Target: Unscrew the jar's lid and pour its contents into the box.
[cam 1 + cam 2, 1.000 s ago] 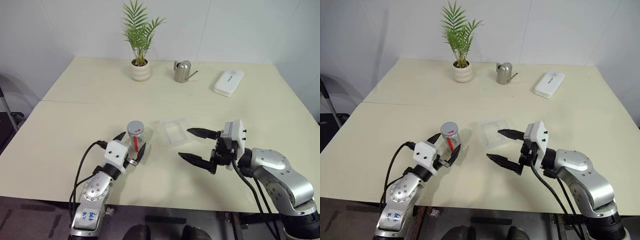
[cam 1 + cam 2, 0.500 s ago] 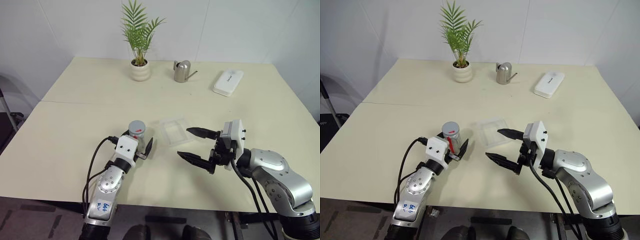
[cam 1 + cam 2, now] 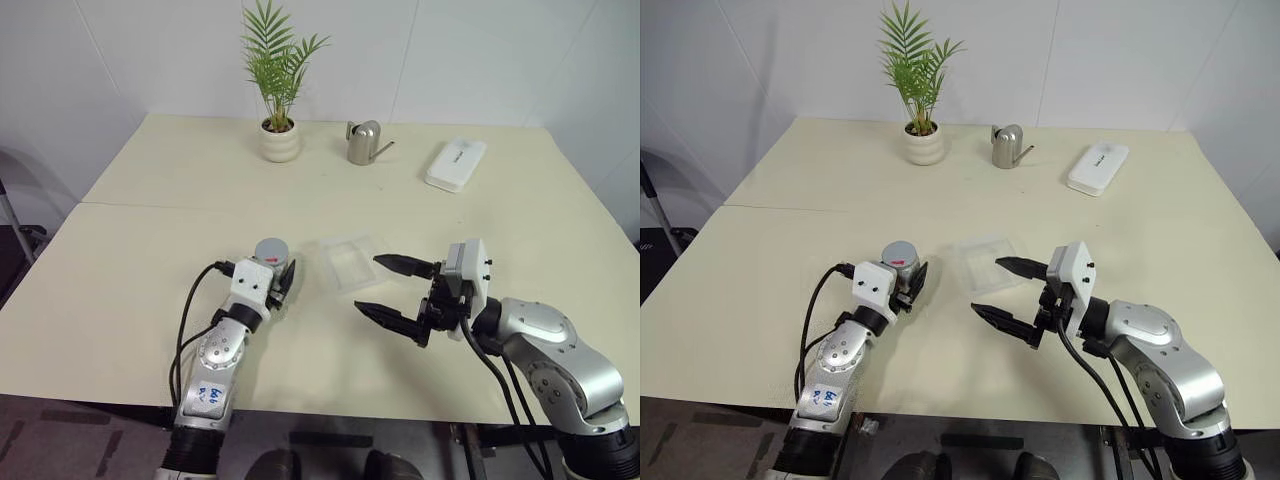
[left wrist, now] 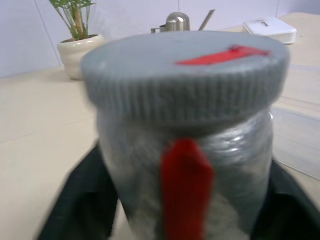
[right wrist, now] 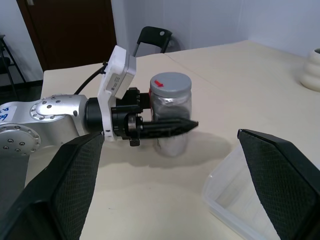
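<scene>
The jar (image 5: 171, 107) stands upright on the table near its front left, with a greyish cloudy body and a red stripe. The grey lid (image 3: 271, 250) sits on top of it, marked with a red strip. My left gripper (image 3: 276, 273) is shut on the jar, one black finger (image 5: 165, 128) pressed against each side below the lid. Whatever is inside the jar is hidden by the cloudy wall. The box (image 3: 350, 262), a shallow clear tray, lies just right of the jar. My right gripper (image 3: 367, 284) hovers open at the box's near right corner, holding nothing.
A potted plant (image 3: 280, 140), a metal watering can (image 3: 365, 143) and a white oblong case (image 3: 456, 164) stand along the table's far side. A dark chair (image 5: 152, 37) stands beyond the table's left edge.
My left gripper has slid forward around the jar and its fingers have closed onto the jar's sides. The right arm has not moved.
</scene>
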Motion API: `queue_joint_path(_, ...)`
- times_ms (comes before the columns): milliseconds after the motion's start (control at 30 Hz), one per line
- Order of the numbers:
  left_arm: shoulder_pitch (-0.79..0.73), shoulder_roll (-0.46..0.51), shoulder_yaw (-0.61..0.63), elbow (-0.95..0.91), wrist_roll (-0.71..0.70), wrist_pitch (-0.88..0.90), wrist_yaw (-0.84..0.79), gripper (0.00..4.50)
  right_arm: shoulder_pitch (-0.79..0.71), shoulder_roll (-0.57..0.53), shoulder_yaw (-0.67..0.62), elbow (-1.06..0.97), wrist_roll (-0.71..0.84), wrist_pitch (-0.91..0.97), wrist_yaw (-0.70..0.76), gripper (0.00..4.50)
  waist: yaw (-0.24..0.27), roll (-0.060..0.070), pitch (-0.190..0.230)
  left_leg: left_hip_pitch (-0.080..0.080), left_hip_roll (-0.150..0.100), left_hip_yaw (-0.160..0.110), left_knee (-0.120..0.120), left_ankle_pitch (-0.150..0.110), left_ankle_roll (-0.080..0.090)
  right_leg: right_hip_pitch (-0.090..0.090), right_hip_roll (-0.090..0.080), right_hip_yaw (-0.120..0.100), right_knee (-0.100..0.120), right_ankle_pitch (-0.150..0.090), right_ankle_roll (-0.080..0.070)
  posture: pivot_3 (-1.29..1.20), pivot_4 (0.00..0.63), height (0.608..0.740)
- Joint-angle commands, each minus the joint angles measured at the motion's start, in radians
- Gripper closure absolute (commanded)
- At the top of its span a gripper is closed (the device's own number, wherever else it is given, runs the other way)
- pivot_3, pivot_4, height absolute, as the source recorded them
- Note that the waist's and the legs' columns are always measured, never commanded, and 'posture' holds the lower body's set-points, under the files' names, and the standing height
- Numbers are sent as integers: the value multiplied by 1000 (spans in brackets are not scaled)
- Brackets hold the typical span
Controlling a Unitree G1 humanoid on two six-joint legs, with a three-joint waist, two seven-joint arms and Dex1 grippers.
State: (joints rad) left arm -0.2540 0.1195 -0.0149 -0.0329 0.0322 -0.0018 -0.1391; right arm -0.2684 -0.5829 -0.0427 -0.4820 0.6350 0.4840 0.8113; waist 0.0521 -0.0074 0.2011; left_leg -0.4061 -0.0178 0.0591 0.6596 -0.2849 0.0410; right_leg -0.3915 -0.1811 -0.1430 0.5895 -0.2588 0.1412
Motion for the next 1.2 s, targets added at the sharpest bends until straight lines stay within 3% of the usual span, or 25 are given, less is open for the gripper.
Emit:
queue_joint_path(33,-5,-6,22,-11,-48,-19,-16,2573,0,8,-23,-16,9,-12,-16,0,-1,0,0,0,0,0,0,0,0,0,0,0,0,0,0,0,150,740)
queue_joint_path(167,-35,33,69,-24,-140,-12,-92,2573,-30,27,-19,-11,15,9,-58,0,-2,0,0,0,0,0,1,0,0,0,0,0,1,0,0,0,150,740)
queue_joint_path(300,-95,142,138,-22,-292,54,-259,2573,-124,64,4,-11,34,98,-151,0,-10,0,0,0,3,1,2,0,-1,-1,2,1,1,1,-1,0,150,740)
queue_joint_path(467,-153,313,108,-85,-510,262,-581,2573,-285,153,34,-7,104,253,-266,0,-30,0,0,0,4,1,3,0,-2,-1,4,2,2,2,-3,0,150,740)
queue_joint_path(567,-170,367,92,-114,-559,345,-650,2573,-352,195,74,-1,105,305,-294,0,-30,0,0,0,5,3,3,0,-2,-2,6,4,1,2,-3,0,150,740)
queue_joint_path(800,-209,364,47,-110,-553,409,-685,2573,-442,241,218,33,20,318,-292,0,-32,0,0,0,8,7,3,-1,-3,-3,11,8,0,2,-3,0,150,740)
queue_joint_path(1200,-190,338,0,-129,-514,380,-690,2573,-511,296,244,125,-52,308,-279,0,-46,0,0,0,12,10,4,-1,-5,-5,15,11,1,2,-4,0,150,740)
